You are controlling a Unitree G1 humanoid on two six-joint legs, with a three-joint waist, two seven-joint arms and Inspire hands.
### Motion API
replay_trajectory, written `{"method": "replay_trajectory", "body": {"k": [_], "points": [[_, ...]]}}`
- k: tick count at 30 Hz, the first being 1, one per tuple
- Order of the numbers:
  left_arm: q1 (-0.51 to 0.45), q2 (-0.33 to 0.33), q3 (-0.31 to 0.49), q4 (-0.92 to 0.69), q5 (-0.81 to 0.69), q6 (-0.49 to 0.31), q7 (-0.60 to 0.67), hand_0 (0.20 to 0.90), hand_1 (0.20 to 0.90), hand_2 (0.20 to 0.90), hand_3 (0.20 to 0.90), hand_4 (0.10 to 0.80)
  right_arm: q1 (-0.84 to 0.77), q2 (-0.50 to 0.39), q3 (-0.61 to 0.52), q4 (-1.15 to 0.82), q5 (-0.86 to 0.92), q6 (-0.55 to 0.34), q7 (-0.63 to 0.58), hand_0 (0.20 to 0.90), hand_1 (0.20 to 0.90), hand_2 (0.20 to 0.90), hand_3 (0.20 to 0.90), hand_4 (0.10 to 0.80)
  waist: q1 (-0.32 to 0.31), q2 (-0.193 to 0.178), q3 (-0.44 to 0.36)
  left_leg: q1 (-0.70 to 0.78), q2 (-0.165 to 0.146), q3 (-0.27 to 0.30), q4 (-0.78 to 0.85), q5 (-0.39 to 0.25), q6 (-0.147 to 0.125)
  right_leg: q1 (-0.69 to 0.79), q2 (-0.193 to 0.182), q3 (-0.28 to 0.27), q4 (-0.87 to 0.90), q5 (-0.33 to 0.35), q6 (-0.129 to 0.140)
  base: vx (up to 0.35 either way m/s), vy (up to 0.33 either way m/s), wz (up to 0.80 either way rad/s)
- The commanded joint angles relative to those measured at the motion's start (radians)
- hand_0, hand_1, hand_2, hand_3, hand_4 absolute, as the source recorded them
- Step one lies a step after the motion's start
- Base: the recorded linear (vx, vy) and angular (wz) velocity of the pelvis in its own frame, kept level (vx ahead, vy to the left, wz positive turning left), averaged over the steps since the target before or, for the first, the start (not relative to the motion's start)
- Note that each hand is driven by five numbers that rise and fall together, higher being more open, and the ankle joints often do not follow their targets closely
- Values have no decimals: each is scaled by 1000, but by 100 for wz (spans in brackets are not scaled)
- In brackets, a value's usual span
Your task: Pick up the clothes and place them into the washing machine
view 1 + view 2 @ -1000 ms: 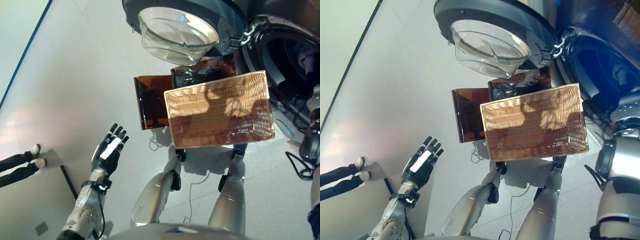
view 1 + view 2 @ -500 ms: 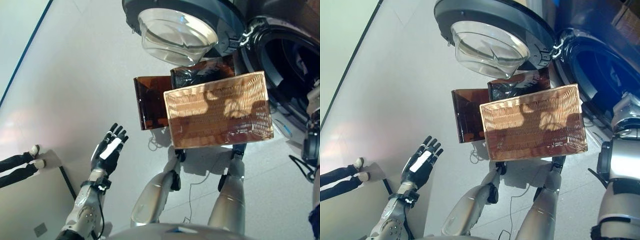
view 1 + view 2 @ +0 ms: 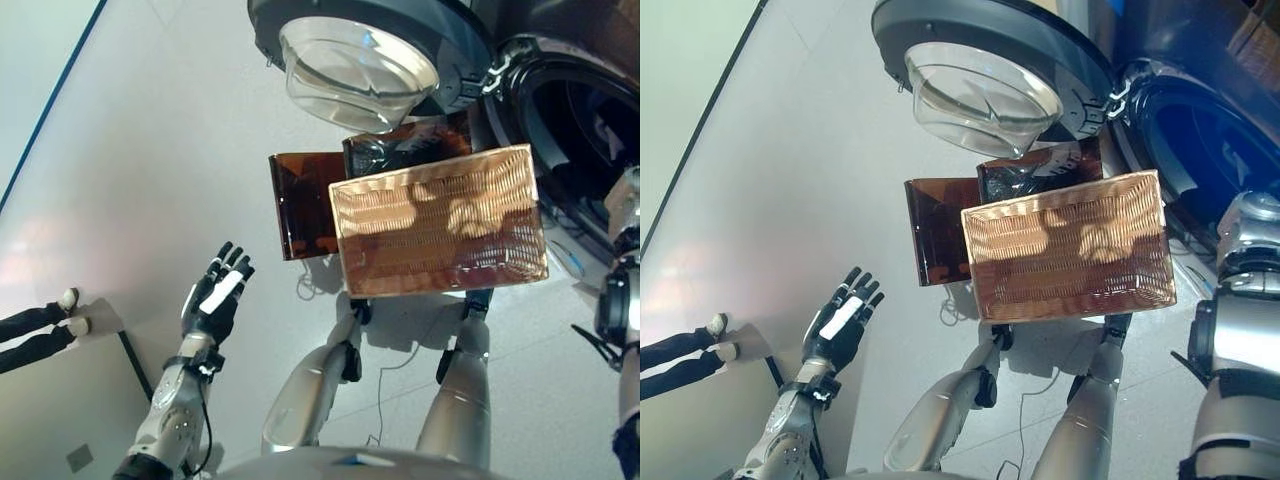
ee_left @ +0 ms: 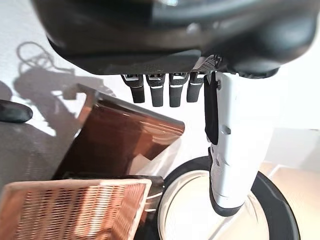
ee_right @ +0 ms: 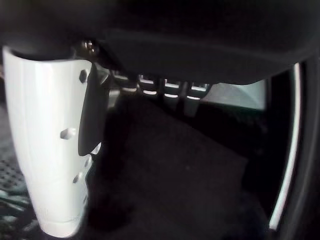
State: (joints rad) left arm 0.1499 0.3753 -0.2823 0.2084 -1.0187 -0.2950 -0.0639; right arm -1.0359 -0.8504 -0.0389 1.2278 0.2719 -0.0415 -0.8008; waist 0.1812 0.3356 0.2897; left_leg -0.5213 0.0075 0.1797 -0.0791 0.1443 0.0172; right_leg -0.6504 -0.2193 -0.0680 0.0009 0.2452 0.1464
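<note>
Left hand sits in the lower left of the head views, fingers straight and spread, nothing in it, with a wide stretch of bare pale floor all around and above it. In its own wrist view the fingers hang straight too, white-covered thumb alongside.

Right hand only shows in its wrist view: fingers look relaxed and straight, white thumb cover to one side, and past them it's just a dark mass with a curved pale rim at the far edge. Could be cloth in the drum, honestly can't tell. In the head views the right arm shows, at the right edge of the frame, reaching up toward the washing machine's drum opening in the upper right.

Moving to the centre: the wicker basket looks empty, with its long edges running nearly left to right. Touching its left edge is a brown translucent bin, and a dark bin pokes out behind its top edge. The round glass door hangs open at top centre, its rim close above those bins. A person's legs lie at the left edge, well apart from the left hand.

I can't make out any clothes for sure in any view.
</note>
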Motion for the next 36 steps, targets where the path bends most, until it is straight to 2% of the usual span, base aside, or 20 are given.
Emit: {"method": "replay_trajectory", "body": {"k": [1,2,8,16,21,26,31,32,36], "points": [[-18,-2,53,28,38,-103,13,900,900,900,900,800,63,-33,73,-103,-132,-53,-135,900,900,900,900,800,35,17,-75,30,-15,-59,-8,-36,-76,-20,74,-2,89,-90,-29,0,0,0],[-19,-1,53,30,38,-104,12,900,900,900,900,800,66,-32,70,-105,-133,-53,-136,900,900,900,900,800,35,15,-75,27,-16,-59,-8,-31,-76,-22,73,-2,86,-83,-30,4,-6,4],[-45,-36,75,195,131,-106,36,900,900,900,900,800,295,132,24,-233,-220,-90,-140,900,900,900,900,800,18,-22,-86,54,-20,-64,-8,-41,-75,18,70,-10,77,-88,-28,14,1,5],[-64,-59,93,302,178,-122,53,900,900,900,900,800,403,253,37,-306,-298,-118,-163,900,900,900,900,800,10,-45,-94,71,-22,-65,-8,-44,-73,43,64,-14,61,-83,-28,2,14,2],[-73,-73,93,333,203,-126,66,900,900,900,900,800,432,309,71,-272,-292,-137,-134,900,900,900,900,800,7,-54,-101,86,-25,-66,-8,-47,-75,62,62,-14,59,-82,-27,2,2,1],[-97,-88,93,395,255,-132,89,900,900,900,900,800,490,407,155,-180,-272,-161,-51,900,900,900,900,800,1,-83,-116,118,-21,-68,-8,-54,-76,104,61,-22,55,-82,-27,30,-4,2],[-127,-117,102,494,318,-137,125,900,900,900,900,800,567,486,219,-130,-277,-179,2,900,900,900,900,800,-14,-124,-126,174,-15,-76,-8,-62,-85,184,63,-35,36,-80,-22,74,-35,-2],[-144,-131,110,558,350,-129,140,900,900,900,900,800,601,519,230,-118,-279,-187,20,900,900,900,900,800,-23,-145,-131,199,-12,-80,-8,-63,-92,226,65,-43,21,-77,-20,100,-49,9],[-170,-138,117,630,411,-126,163,900,900,900,900,800,644,556,240,-97,-267,-195,51,900,900,900,900,800,-35,-170,-140,224,-9,-83,-8,-60,-100,268,67,-55,0,-70,-17,108,-43,10]]}}
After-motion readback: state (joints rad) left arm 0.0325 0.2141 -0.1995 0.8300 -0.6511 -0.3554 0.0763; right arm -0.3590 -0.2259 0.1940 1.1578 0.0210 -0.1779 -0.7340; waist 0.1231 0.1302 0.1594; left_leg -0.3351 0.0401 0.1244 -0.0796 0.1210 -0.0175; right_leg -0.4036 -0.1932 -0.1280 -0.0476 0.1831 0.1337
